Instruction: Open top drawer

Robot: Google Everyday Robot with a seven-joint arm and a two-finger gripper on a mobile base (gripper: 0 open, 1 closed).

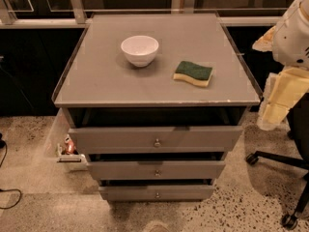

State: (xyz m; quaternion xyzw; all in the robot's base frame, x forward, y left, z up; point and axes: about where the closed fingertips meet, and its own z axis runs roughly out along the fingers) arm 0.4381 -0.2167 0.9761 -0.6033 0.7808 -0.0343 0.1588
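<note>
A grey cabinet [96,81] stands in the middle of the camera view with three flat grey drawers stacked in its front. The top drawer [111,140] is the widest, with a small round metal knob [157,142] at its centre. Its front stands slightly forward of the cabinet's top edge, with a dark gap above it. My gripper [277,103] hangs at the right edge of the view, beside the cabinet's right side, above and to the right of the top drawer and clear of the knob. It holds nothing that I can see.
A white bowl [139,50] and a green-and-yellow sponge [193,73] lie on the cabinet top. The two narrower drawers [120,170] sit below. An office chair base [275,158] stands at the right. Small clutter [67,149] and a cable [9,197] lie on the floor at left.
</note>
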